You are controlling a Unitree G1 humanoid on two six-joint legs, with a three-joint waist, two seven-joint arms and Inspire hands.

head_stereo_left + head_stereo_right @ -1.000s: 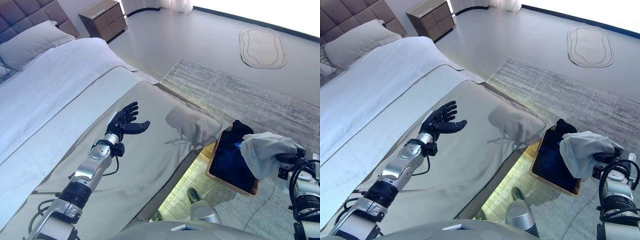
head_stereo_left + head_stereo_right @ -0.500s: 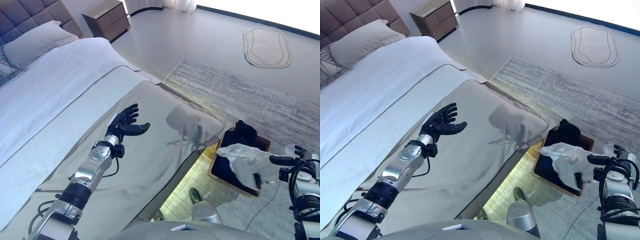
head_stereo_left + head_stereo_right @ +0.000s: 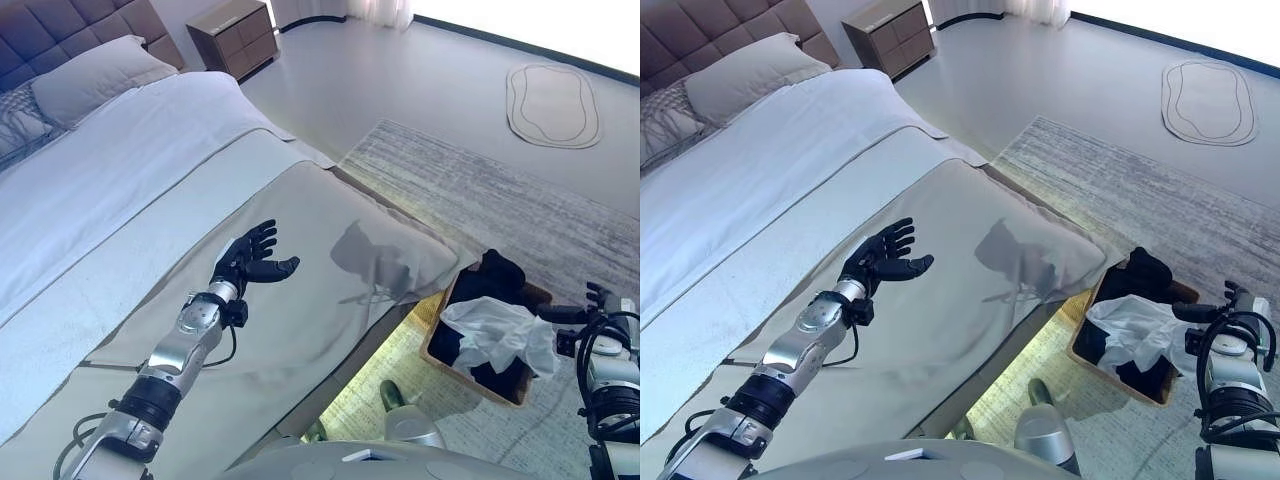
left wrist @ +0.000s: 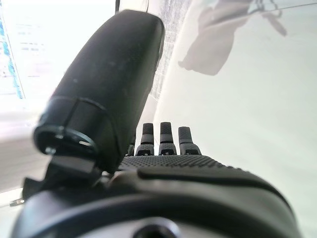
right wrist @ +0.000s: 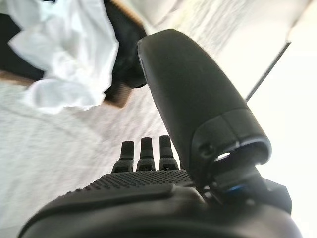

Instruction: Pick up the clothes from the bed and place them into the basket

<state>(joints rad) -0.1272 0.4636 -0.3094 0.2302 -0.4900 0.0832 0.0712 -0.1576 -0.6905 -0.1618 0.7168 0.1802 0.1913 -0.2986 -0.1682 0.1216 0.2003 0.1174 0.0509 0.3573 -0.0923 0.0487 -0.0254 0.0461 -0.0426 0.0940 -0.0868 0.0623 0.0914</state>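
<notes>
A white garment (image 3: 500, 334) lies in the wooden basket (image 3: 462, 365) on the rug by the bed's foot, on top of dark clothes (image 3: 497, 276); part of it hangs over the rim. It also shows in the right wrist view (image 5: 64, 59). My right hand (image 3: 578, 316) is beside the basket's right side, open and empty, fingers straight (image 5: 143, 148). My left hand (image 3: 250, 258) is open over the beige bedspread (image 3: 330, 260), holding nothing; its straight fingers (image 4: 163, 134) show in the left wrist view.
The bed has a white sheet (image 3: 120, 170) and pillows (image 3: 90, 80) at the head. A wooden nightstand (image 3: 235, 35) stands beyond it. A grey rug (image 3: 500, 200) lies under the basket, and a small oval mat (image 3: 552, 105) lies on the far floor.
My right hand has opened and let go of the white garment, which has dropped into the basket. The camera has shifted a little. The left hand stays open over the bedspread.
</notes>
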